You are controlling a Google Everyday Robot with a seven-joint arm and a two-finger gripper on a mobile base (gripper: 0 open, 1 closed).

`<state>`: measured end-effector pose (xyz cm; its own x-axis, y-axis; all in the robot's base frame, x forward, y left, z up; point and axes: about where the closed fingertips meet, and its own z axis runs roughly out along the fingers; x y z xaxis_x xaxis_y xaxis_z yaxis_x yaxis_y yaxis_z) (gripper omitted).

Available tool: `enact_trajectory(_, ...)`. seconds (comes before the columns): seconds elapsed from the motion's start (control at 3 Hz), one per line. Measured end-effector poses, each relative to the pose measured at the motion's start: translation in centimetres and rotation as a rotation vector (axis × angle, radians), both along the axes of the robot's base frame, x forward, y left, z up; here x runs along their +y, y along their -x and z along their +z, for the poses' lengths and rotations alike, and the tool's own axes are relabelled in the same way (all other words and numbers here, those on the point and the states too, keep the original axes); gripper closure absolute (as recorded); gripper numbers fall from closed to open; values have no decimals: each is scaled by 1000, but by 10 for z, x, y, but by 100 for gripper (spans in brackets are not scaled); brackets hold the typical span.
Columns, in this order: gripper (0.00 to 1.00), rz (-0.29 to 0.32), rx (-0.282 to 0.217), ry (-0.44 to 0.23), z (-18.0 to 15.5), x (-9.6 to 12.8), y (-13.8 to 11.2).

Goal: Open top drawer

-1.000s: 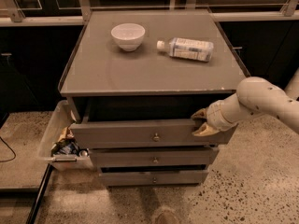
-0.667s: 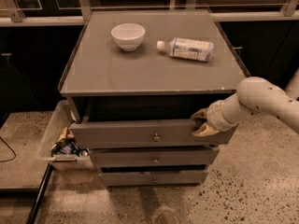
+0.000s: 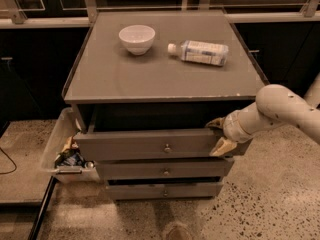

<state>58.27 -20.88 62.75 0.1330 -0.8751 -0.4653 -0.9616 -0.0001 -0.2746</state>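
Pulling the top drawer (image 3: 145, 145), partly out under the cabinet top (image 3: 165, 79), with the gripper (image 3: 219, 136) open at its right end. Needs next a grip there, then a straight pull away from the cabinet top.

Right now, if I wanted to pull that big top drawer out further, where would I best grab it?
Probably the small round knob at the front centre of the top drawer, pinched from straight ahead: it sticks out and pulls evenly. The panel's top edge is also free, since the drawer is partly out; the gripper is open at the right end there.
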Motion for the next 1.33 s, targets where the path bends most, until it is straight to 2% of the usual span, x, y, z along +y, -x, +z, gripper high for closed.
enact_trajectory(0.67, 84, -10, 9, -1, 2, -5, 7)
enact_trajectory(1.0, 100, -9, 9, -2, 4, -4, 8)
enact_trajectory(1.33, 100, -12, 11, 1, 6, -5, 14)
